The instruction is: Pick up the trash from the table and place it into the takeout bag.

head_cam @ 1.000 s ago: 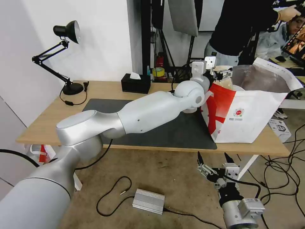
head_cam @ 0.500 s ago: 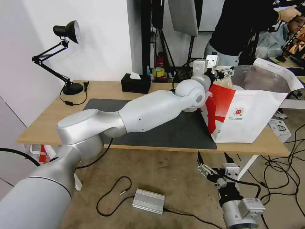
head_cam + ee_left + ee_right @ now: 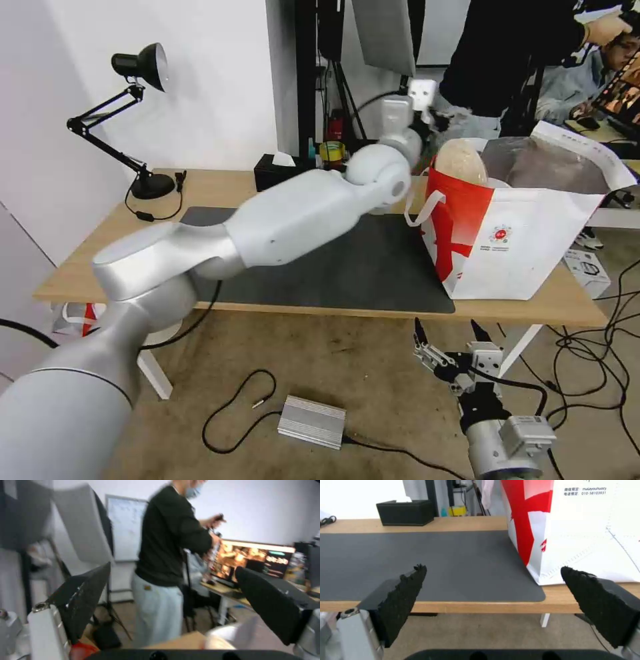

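my left gripper [image 3: 173,600] hangs above the far left corner of the takeout bag [image 3: 513,247], fingers spread wide with nothing between them. the beige paper bowl [image 3: 460,162] sits tipped in the bag's mouth, its lower half hidden by the red wall. the bag stands on the right end of the table [image 3: 93,260]. my right gripper [image 3: 445,341] waits in front of the table, a little above its top, also wide open.
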